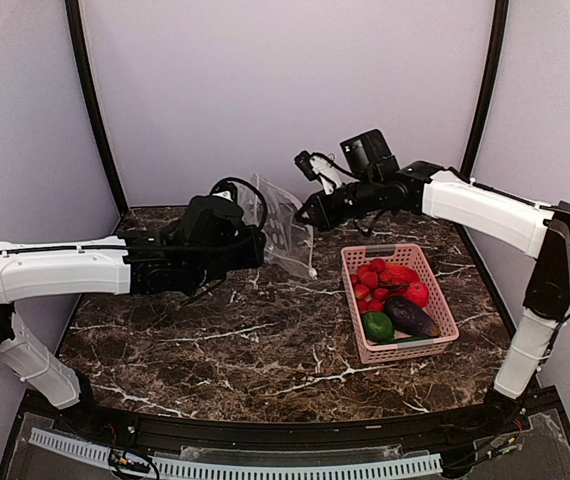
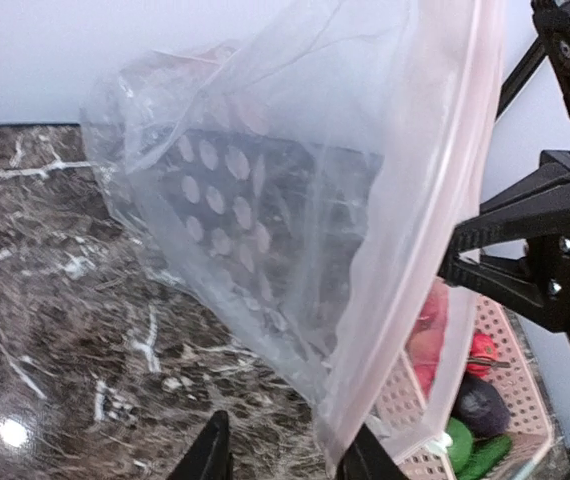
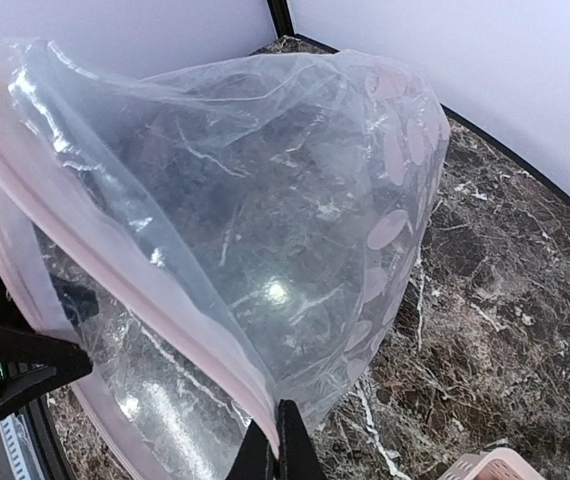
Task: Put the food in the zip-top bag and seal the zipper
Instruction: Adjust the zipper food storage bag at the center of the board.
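The clear zip-top bag point(image 1: 285, 225) with whitish dots hangs above the table between both arms. My right gripper point(image 1: 308, 213) is shut on its pale pink zipper strip point(image 3: 115, 250), with the fingers pinched on the strip's edge in the right wrist view point(image 3: 280, 445). My left gripper point(image 2: 287, 458) is open, and the zipper strip point(image 2: 435, 200) hangs down between its fingers, close to the right finger point(image 2: 365, 462). The food point(image 1: 390, 288) lies in the pink basket point(image 1: 405, 350): red pieces, a dark eggplant point(image 1: 412, 317) and a green piece point(image 1: 377, 326). The bag point(image 3: 265, 200) looks empty.
The basket stands on the right of the dark marble table point(image 1: 215, 330), below my right arm. The black right gripper point(image 2: 525, 260) shows at the right of the left wrist view, above the basket point(image 2: 515, 330). White walls close the back and sides.
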Controlling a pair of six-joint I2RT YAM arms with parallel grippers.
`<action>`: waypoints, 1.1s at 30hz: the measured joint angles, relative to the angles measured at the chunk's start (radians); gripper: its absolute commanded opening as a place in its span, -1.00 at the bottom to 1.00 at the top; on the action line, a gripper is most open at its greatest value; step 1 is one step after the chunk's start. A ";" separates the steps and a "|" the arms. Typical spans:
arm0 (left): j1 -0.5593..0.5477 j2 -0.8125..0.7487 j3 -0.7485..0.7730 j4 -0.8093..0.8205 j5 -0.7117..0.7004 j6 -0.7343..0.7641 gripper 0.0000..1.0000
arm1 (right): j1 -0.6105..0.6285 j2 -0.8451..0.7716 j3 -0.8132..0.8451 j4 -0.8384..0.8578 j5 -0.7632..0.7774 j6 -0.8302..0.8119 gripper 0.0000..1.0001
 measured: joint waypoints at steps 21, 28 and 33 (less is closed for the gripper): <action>0.001 0.091 0.064 0.106 -0.063 0.017 0.06 | 0.083 -0.001 0.002 0.014 0.139 0.151 -1.00; 0.001 0.212 0.182 0.000 -0.069 -0.040 -0.59 | 0.084 -0.001 0.003 0.014 0.169 0.173 -1.00; 0.001 0.201 0.172 -0.061 -0.104 -0.071 -0.97 | 0.084 -0.003 -0.001 0.014 0.282 0.181 -1.00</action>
